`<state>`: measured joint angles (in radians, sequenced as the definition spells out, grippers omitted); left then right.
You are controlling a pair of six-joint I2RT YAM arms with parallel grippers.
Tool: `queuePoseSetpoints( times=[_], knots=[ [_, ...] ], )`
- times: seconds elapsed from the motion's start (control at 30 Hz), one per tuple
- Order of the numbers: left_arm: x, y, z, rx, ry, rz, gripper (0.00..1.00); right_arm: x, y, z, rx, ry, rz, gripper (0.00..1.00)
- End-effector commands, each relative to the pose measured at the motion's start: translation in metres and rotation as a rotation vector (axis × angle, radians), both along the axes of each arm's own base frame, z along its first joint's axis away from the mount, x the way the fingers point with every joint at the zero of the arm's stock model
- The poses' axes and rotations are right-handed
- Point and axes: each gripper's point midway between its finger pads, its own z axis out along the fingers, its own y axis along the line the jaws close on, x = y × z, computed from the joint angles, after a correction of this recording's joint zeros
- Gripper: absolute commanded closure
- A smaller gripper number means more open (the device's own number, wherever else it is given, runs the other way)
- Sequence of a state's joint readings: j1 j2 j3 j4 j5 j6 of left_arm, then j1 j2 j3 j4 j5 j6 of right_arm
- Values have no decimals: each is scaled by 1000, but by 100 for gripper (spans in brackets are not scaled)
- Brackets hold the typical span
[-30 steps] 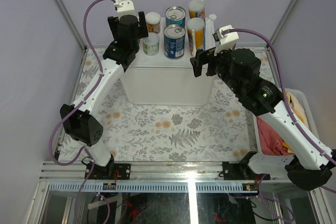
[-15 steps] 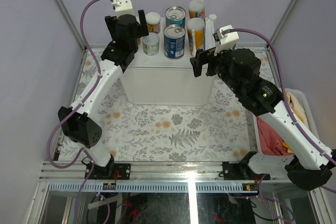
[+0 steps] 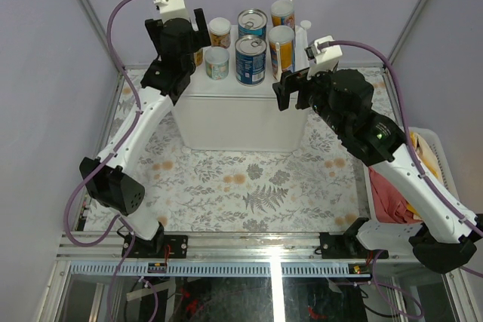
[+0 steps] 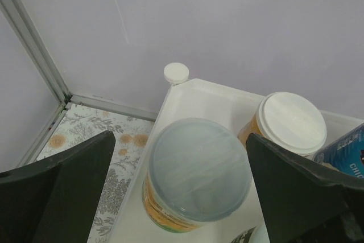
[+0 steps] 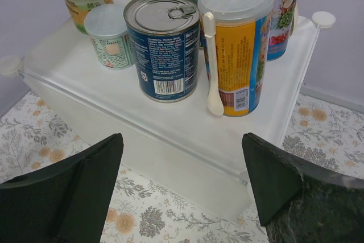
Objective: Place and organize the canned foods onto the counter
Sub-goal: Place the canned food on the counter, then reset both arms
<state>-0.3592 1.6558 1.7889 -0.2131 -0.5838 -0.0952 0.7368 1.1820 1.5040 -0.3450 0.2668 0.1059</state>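
Note:
The counter (image 3: 240, 117) is a white cube at the back of the table, with several canned foods on top. My left gripper (image 3: 179, 38) hovers open over its far left corner. An orange-labelled can (image 4: 196, 172) with a clear lid stands free between the spread fingers of that gripper (image 4: 181, 140). A white-lidded can (image 4: 291, 122) stands beside it. My right gripper (image 3: 290, 90) is open and empty in front of the counter's right front edge (image 5: 170, 135). It faces a blue tin (image 5: 165, 44), a tall yellow can (image 5: 236, 44) and a short green can (image 5: 111, 35).
A white slatted basket (image 3: 432, 157) holding red and yellow cloth stands at the right edge. A floral mat (image 3: 249, 182) covers the table in front of the counter. Round white knobs (image 4: 176, 73) mark the counter's corners. Walls and frame posts close in behind.
My left gripper has opened wider and lifted up and back from the orange-labelled can, which stays standing on the counter. The right arm has not moved.

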Motion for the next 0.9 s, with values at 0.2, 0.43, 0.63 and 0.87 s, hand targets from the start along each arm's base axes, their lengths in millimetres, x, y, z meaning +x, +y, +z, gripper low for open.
queuePoseSetpoints(
  times=[0.2, 0.43, 0.63, 0.87],
  knots=[
    [-28, 12, 90, -53, -217, 27, 1, 6, 8, 25, 72, -58, 16, 8],
    [-108, -43, 107, -102, -242, -82, 1, 27, -19, 35, 108, -113, -178, 3],
    [-209, -99, 88, -117, -180, -181, 1, 51, -72, 43, 128, -206, -529, 1],
    [-309, -125, 71, -71, -89, -220, 0, 60, -116, 24, 187, -201, -907, 1]
  ],
)
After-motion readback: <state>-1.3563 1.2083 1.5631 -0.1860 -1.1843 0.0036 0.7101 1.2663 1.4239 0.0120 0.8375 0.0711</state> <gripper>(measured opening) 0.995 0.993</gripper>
